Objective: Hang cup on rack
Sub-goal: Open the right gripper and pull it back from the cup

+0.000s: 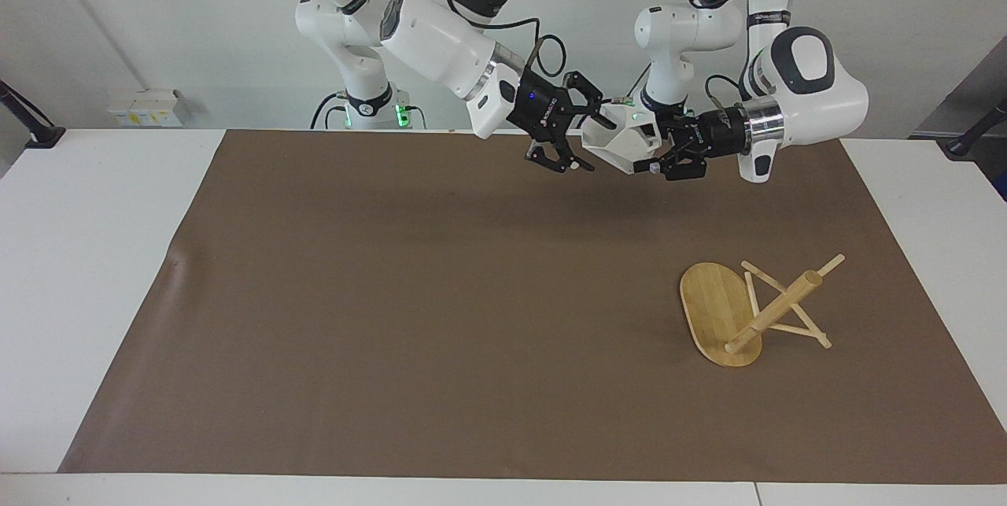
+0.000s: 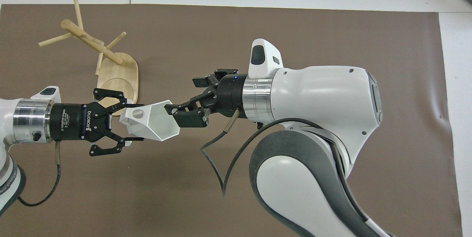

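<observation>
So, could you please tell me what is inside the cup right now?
The cup looks empty: bare white walls show through its mouth, and the open right pincer sits just outside the rim. Its bottom is hidden.

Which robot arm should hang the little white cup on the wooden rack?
Left. Its tool grips the white faceted cup, beside the upright bamboo rack; the right tool is open.

White table (image 1: 94, 270) under a brown mat (image 1: 409, 309), upright bamboo rack (image 1: 743, 313) at the left arm's end.
</observation>
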Robot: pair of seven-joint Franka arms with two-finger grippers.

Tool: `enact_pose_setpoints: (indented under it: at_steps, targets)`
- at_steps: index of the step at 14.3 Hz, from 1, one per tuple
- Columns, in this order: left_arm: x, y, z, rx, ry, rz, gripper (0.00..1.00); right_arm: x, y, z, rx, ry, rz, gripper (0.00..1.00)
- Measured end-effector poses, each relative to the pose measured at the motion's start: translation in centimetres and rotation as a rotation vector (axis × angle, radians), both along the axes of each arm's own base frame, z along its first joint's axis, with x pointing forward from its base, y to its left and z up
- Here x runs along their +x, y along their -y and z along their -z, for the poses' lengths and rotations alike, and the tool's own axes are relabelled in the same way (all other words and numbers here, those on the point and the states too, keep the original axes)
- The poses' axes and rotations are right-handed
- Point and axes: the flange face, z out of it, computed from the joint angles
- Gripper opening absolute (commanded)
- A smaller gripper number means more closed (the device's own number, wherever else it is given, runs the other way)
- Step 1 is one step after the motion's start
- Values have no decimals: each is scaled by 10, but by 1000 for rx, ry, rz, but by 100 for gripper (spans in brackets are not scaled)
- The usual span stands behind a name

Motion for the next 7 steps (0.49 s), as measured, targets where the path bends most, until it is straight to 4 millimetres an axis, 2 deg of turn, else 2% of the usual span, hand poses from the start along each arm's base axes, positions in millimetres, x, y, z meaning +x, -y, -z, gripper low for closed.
enact_pose_setpoints:
  at_steps: [4,7]
  targets:
    - [-4,-18,5,121,-42,12,0,-1,0,-3,14,-86,62,100]
    - [-5,-22,4,205,-137,-12,0,-2,0,-4,17,-160,117,100]
